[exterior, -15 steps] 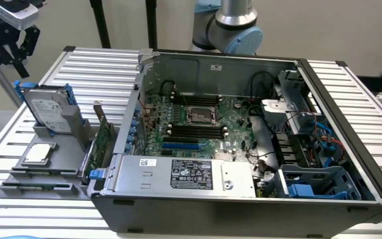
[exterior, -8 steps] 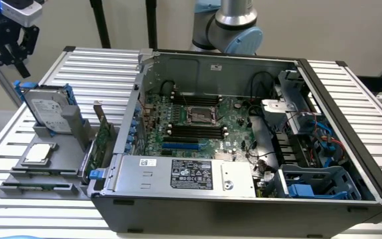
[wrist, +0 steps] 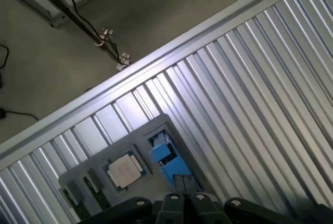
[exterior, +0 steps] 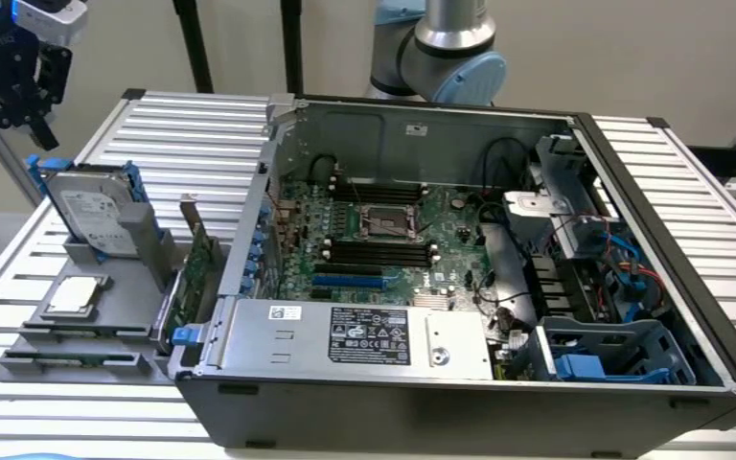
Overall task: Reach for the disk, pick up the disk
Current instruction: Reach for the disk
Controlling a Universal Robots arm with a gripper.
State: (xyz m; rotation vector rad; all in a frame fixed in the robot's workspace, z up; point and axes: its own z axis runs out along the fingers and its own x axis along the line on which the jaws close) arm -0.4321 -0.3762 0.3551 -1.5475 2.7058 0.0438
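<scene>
**Reach step: pincer high above the standing disk**

Exterior view. The pincer (exterior: 16, 105) hangs at the frame's 10 o'clock, in the air and well apart from everything on the slatted tabletop (exterior: 176, 125). The disk (exterior: 93, 216) stands on edge in a grey holder (exterior: 119, 331), at 9 o'clock from the open computer case (exterior: 406, 129) and at about 5 o'clock from the pincer. 1 square chip (exterior: 72, 295) lies flat in the same holder, at 6 o'clock from the disk. The pincer is clenched; nothing is seen in it.

Wrist view. The pincer (wrist: 186, 199) looks down on the tabletop (wrist: 250, 89). The disk (wrist: 165, 156) shows edge-on as a blue strip in the holder (wrist: 156, 122), with the chip (wrist: 125, 171) just beside it.

Reading. Step 1 of 2, the reach, appears to be in hand, and the disk is untouched. A grasp would call for a descent lined up with the disk's thin upper edge, spread wide enough to span it and clear of the chip.
</scene>
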